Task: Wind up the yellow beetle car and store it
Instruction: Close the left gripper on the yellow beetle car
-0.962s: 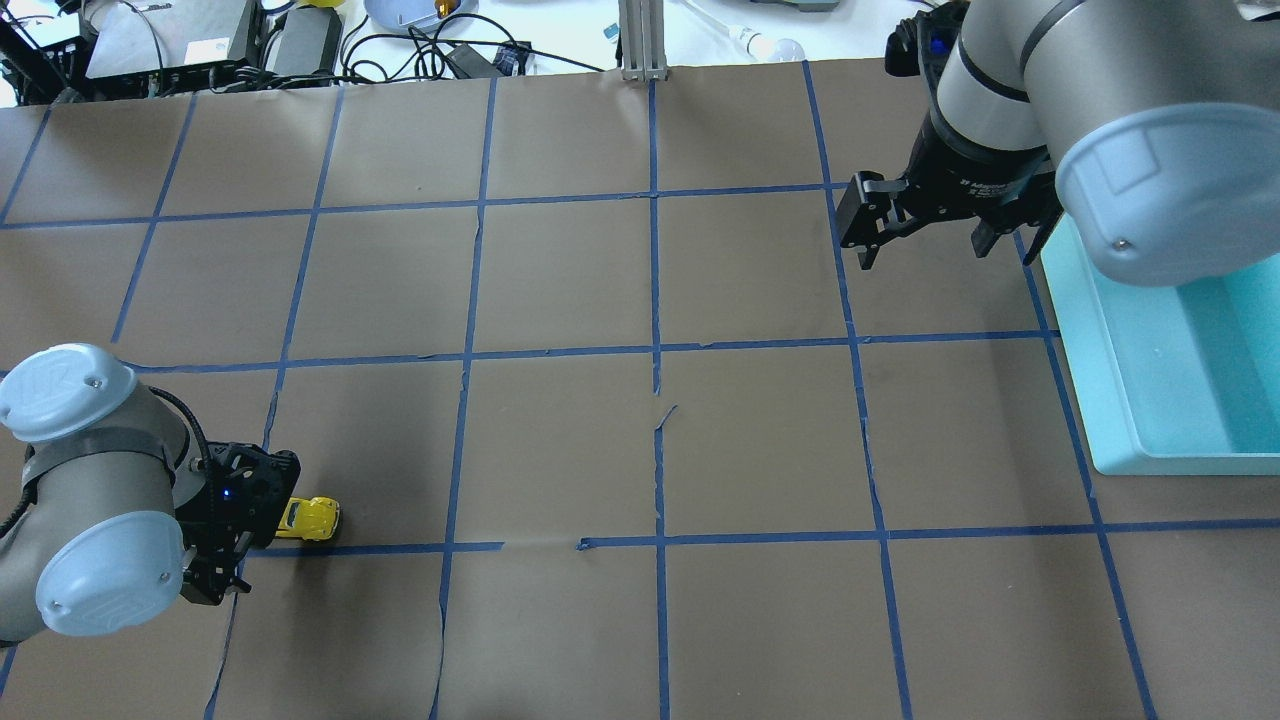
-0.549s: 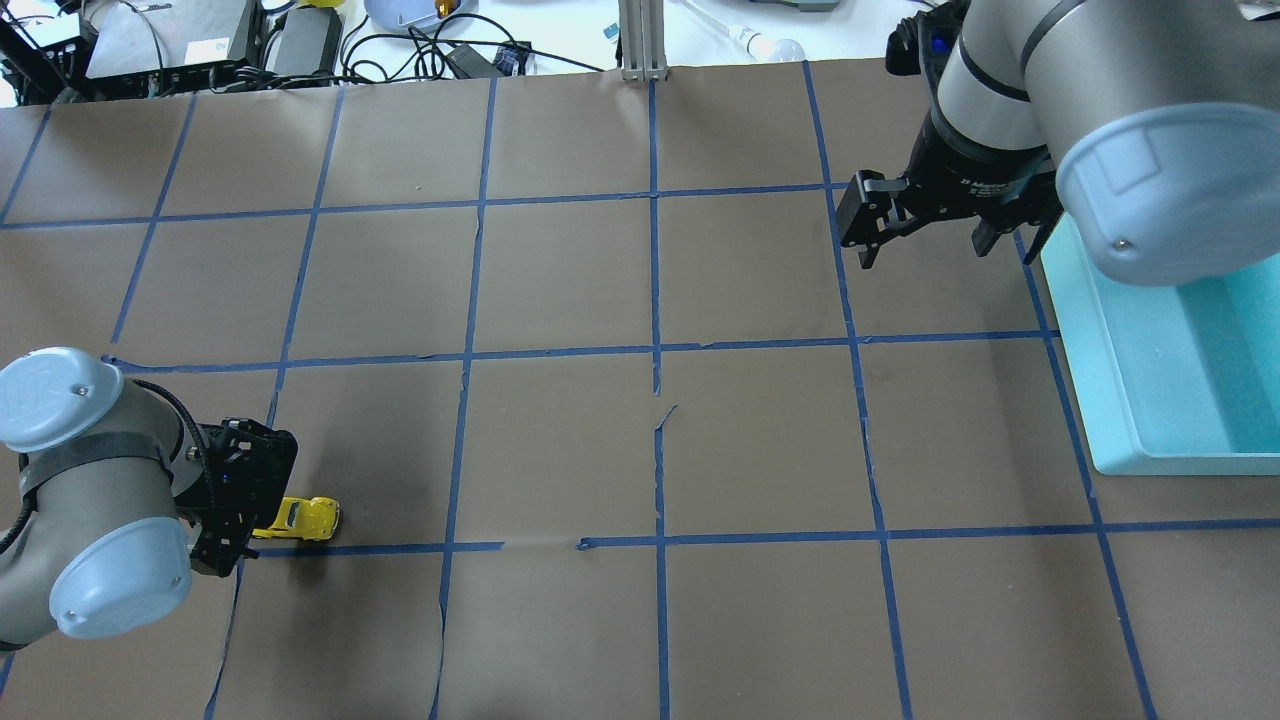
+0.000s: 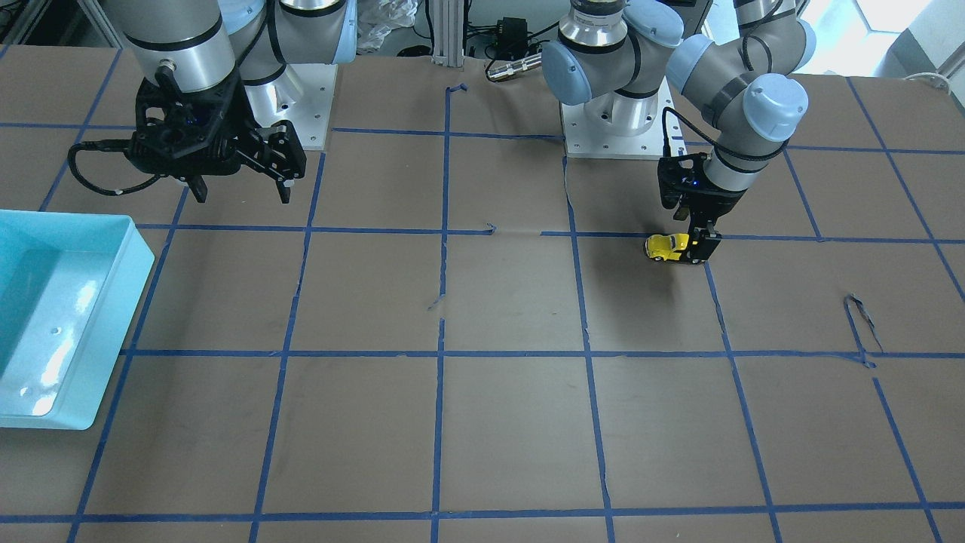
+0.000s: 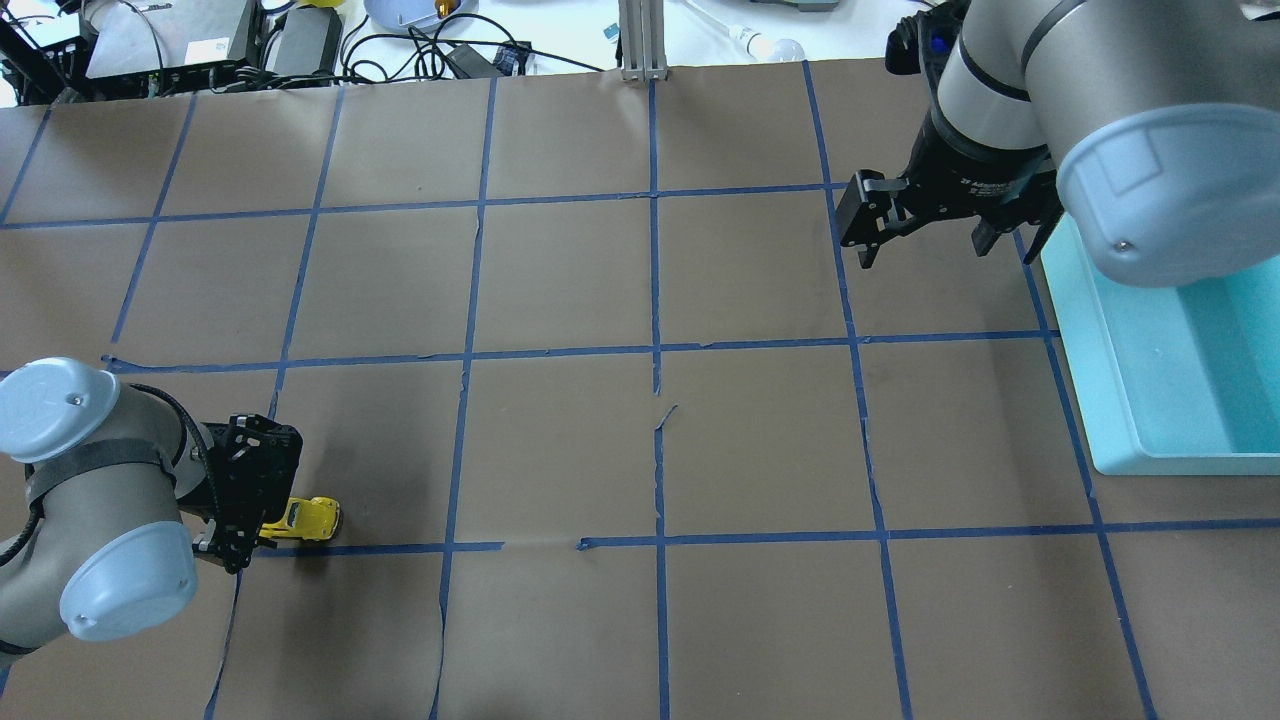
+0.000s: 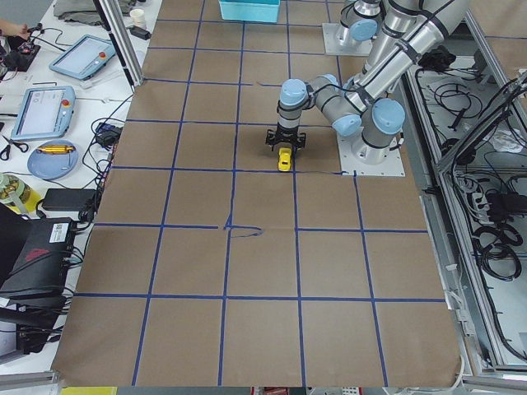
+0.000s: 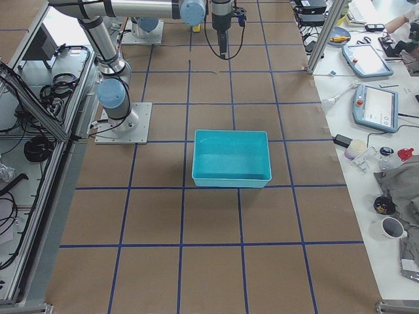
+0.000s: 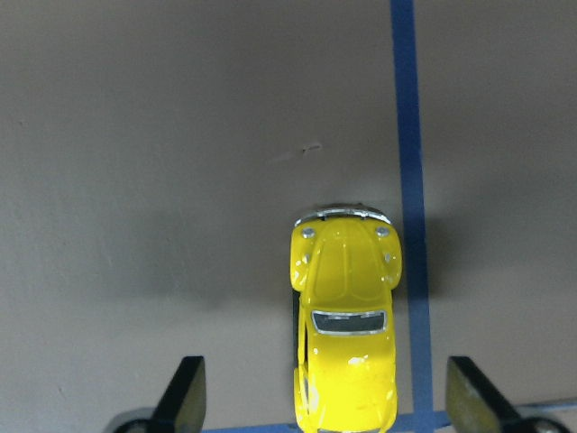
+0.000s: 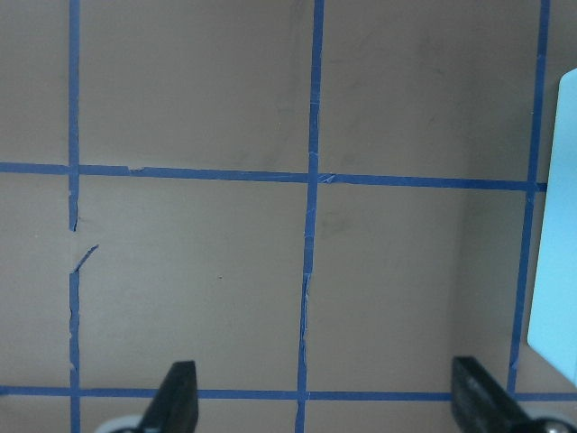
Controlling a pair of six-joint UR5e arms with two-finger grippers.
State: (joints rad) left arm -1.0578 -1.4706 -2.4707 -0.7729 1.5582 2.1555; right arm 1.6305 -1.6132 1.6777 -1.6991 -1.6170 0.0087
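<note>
The yellow beetle car (image 4: 308,517) stands on the brown table beside a blue tape line, near the front left. It also shows in the front-facing view (image 3: 666,246) and the left side view (image 5: 285,159). My left gripper (image 4: 250,515) is open and low over the car's rear end. In the left wrist view the car (image 7: 347,316) sits between the two spread fingertips (image 7: 187,388), with a gap on both sides. My right gripper (image 4: 925,245) is open and empty, hanging above the table near the teal bin; the right wrist view (image 8: 325,397) shows only bare table between its fingers.
A teal bin (image 4: 1110,400) stands at the table's right edge, also visible in the front-facing view (image 3: 113,302) and the right side view (image 6: 231,182). Cables and devices (image 4: 200,45) lie beyond the table's far edge. A metal post (image 4: 640,40) stands at the far middle.
My left wrist has turned and shifted a little over the car's rear end. The car and the right arm have not moved.
</note>
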